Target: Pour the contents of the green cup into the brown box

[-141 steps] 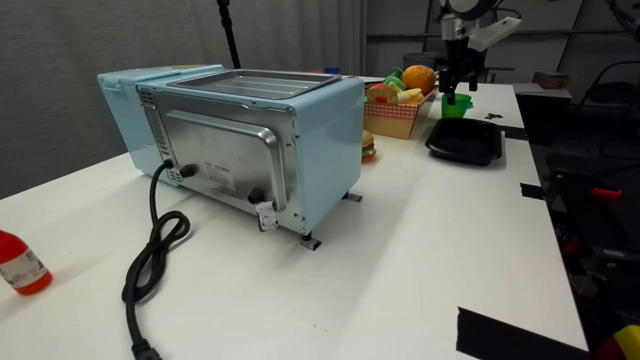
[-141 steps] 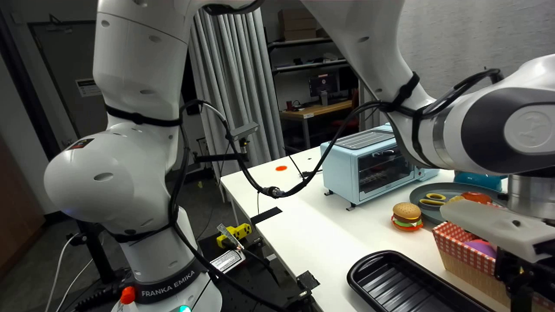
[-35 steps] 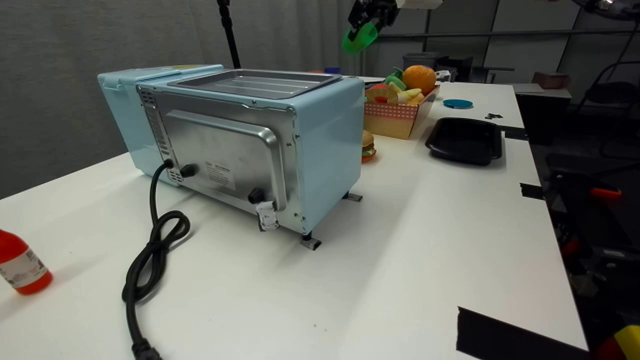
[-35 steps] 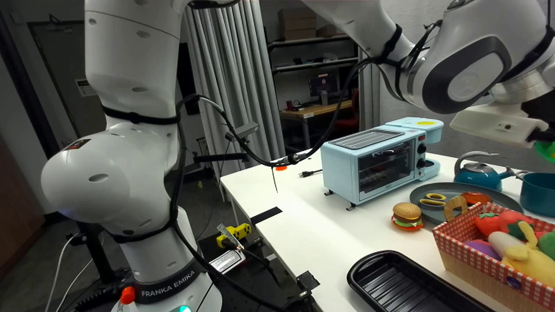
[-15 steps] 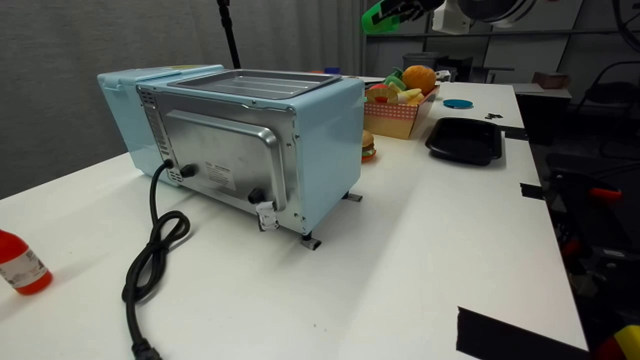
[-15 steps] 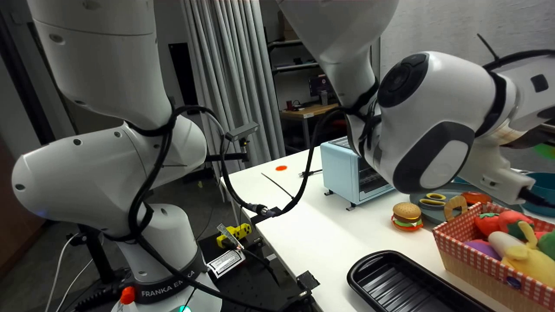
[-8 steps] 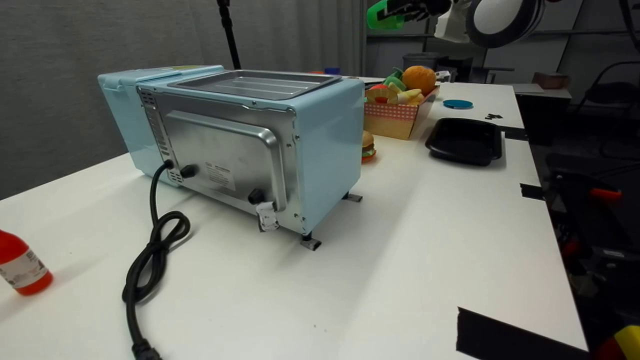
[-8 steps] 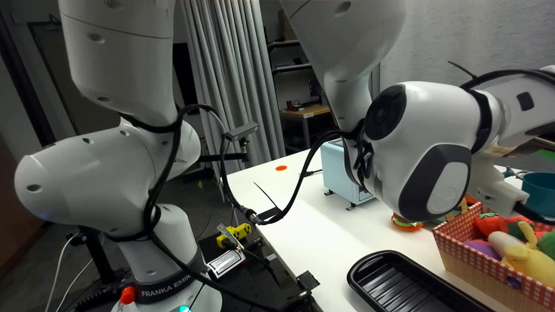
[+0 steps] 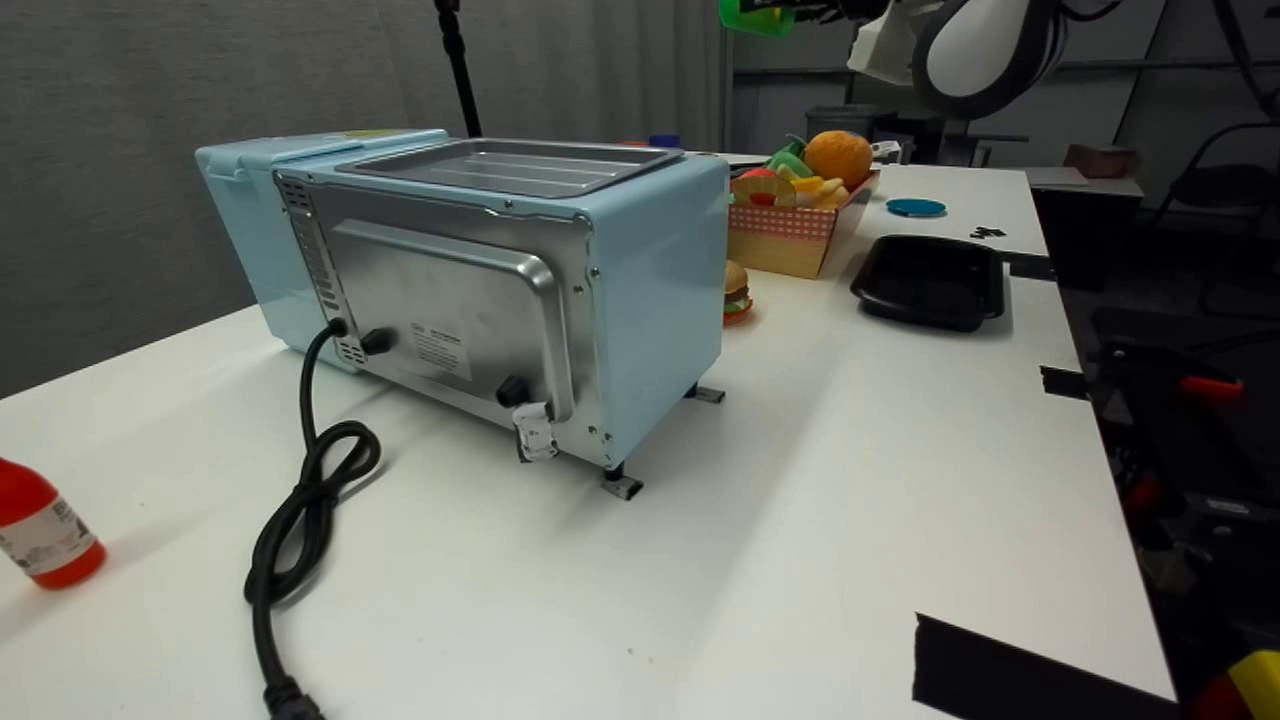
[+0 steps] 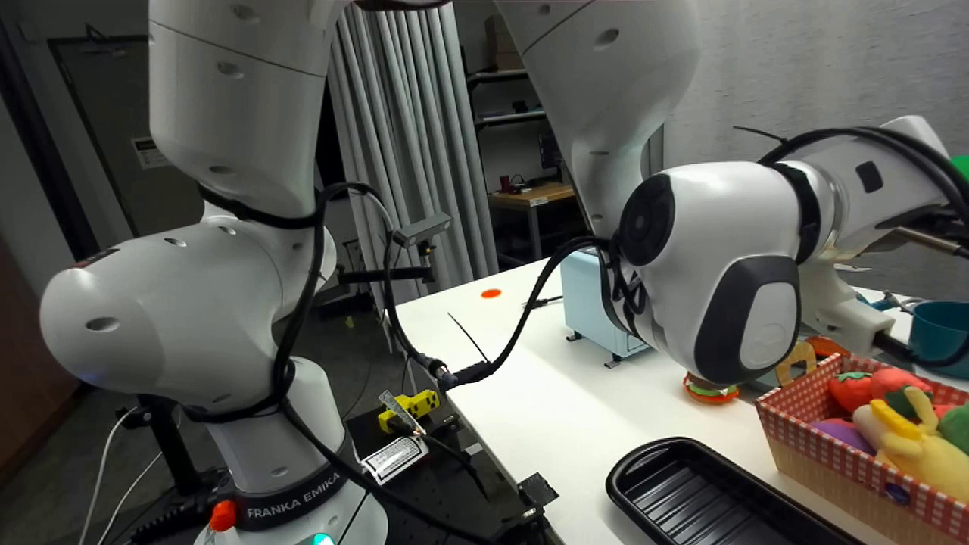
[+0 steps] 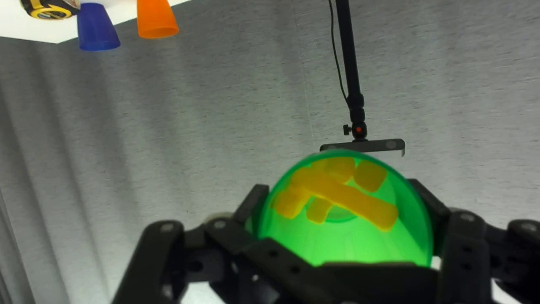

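Note:
In the wrist view the green cup (image 11: 337, 245) has its mouth toward me, with several orange-yellow stick pieces (image 11: 346, 196) inside. My gripper (image 11: 342, 200) is shut on it, one finger on each side. An exterior view has the green cup (image 9: 757, 18) lying roughly sideways, high above the table and partly out of frame. Below is the brown box (image 10: 833, 473), red-checked at the rim and filled with toy fruit. On the toy banana in it lies a small yellow piece (image 10: 893, 418). Whether the cup's mouth is directly over the box, I cannot tell.
A black tray (image 9: 930, 285) sits beside the box, and a teal disc (image 9: 915, 208) lies behind it. The light blue toaster oven (image 9: 660, 300) and a toy burger (image 10: 710, 390) stand nearby. A teal pot (image 10: 939, 333) is behind the box.
Since the earliest frames the green cup has been lifted off the table, raised high and tipped over. In the last half second it rose slightly, and a yellow piece appeared in the box.

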`<action>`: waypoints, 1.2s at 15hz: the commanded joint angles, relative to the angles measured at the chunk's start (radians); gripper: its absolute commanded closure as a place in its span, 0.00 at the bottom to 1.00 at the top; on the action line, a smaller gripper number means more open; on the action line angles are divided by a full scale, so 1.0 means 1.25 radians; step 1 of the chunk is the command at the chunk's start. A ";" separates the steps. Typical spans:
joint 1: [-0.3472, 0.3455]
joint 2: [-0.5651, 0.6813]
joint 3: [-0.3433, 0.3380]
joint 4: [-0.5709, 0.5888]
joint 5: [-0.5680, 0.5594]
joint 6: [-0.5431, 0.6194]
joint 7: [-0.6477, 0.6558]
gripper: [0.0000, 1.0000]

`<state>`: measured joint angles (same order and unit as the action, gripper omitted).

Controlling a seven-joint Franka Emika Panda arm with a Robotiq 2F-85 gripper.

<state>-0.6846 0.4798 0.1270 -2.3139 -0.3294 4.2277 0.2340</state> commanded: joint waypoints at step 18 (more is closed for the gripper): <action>-0.139 0.054 0.168 0.091 0.009 0.017 -0.073 0.44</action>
<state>-0.8609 0.5414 0.3457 -2.1708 -0.3247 4.2144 0.1695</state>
